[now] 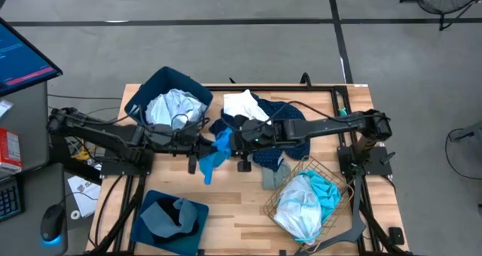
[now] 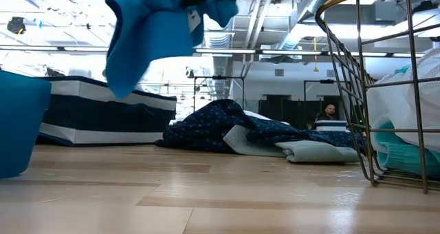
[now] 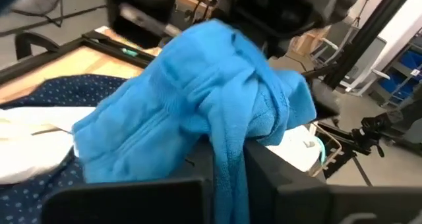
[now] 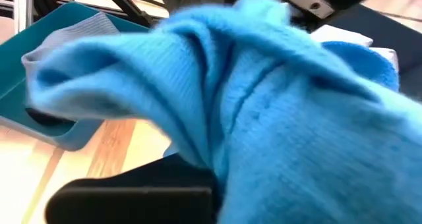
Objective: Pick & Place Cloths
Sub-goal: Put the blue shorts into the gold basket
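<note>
At the middle of the worktop, the bright cyan cloth hangs clear of the wood between the two arms. The left pincer and the right pincer meet at it from either side, and both wrist views show the fabric draped over dark fingers, so each seems closed on a fold of it. It looks light and limp, sagging in loose folds; I judge a bunched pinch near an edge holds better than a grab at the slack middle.

Nearest the front edge, a dark blue bin carries a grey garment, and the wire mesh basket beside it holds a pale blue-white cloth with a teal piece. Farther back lies the navy dotted cloth, rumpled with a white cloth on it. Another dark blue bin at the far left holds a pale crumpled cloth.
</note>
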Controlling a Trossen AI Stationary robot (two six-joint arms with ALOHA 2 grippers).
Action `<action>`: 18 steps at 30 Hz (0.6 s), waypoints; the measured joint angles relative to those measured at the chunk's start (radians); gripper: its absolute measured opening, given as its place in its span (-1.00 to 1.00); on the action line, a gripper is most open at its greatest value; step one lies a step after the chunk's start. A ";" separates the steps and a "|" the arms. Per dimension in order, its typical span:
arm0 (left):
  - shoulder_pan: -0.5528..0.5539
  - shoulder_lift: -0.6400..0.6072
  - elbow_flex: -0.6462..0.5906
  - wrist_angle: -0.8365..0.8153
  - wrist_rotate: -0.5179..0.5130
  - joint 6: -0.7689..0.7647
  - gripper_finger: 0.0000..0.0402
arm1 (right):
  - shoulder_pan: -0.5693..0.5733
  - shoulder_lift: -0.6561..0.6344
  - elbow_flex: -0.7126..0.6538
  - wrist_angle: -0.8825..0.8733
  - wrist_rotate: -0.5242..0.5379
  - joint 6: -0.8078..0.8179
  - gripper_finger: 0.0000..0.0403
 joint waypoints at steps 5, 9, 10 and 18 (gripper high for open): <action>0.000 0.000 0.001 -0.009 -0.009 0.025 -0.61 | 0.023 -0.085 0.018 -0.124 0.081 0.027 -0.92; 0.000 0.000 -0.001 -0.020 -0.009 0.025 -0.39 | 0.044 -0.192 0.020 -0.272 0.105 0.106 -0.92; 0.000 0.000 -0.001 -0.020 -0.009 0.024 -0.35 | 0.053 -0.218 0.020 -0.323 0.105 0.139 -0.92; 0.000 0.000 -0.001 -0.016 -0.006 0.021 -0.20 | 0.208 -0.389 0.020 -0.675 0.112 0.448 -0.92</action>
